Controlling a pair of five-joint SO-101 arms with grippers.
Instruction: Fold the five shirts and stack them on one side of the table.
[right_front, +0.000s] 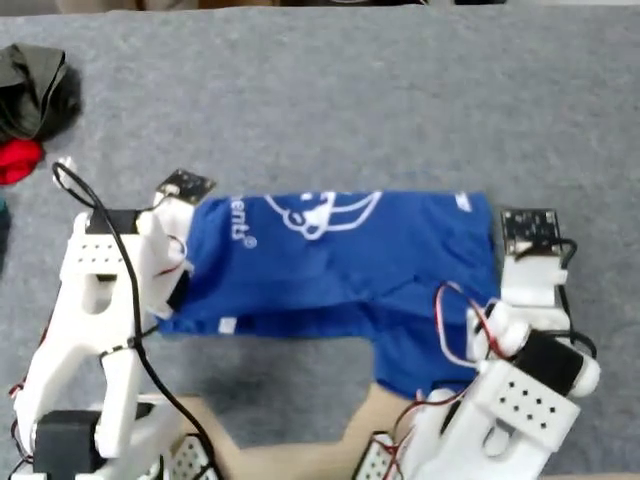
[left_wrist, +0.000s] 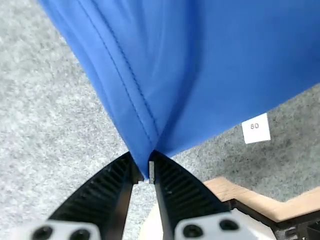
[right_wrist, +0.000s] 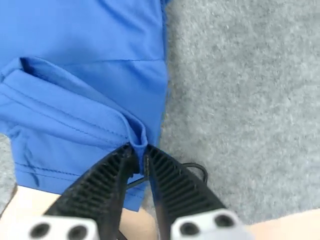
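Note:
A blue shirt (right_front: 330, 265) with white print lies stretched across the grey table, lifted at both ends. My left gripper (left_wrist: 144, 167) is shut on the blue shirt (left_wrist: 200, 75) at its left edge, the cloth pinched between the black fingers (left_wrist: 175, 187). My right gripper (right_wrist: 140, 152) is shut on a fold of the blue shirt (right_wrist: 75, 75) at its right edge. In the high view the left gripper (right_front: 178, 275) holds the shirt's left side and the right gripper (right_front: 490, 320) its right side. A small white tag (left_wrist: 255, 127) hangs from the shirt.
A dark shirt (right_front: 35, 90) and a red shirt (right_front: 18, 160) lie bunched at the far left of the grey table (right_front: 400, 90). A light wooden edge (right_front: 300, 450) borders the table near the arms' bases. Cables run along both arms.

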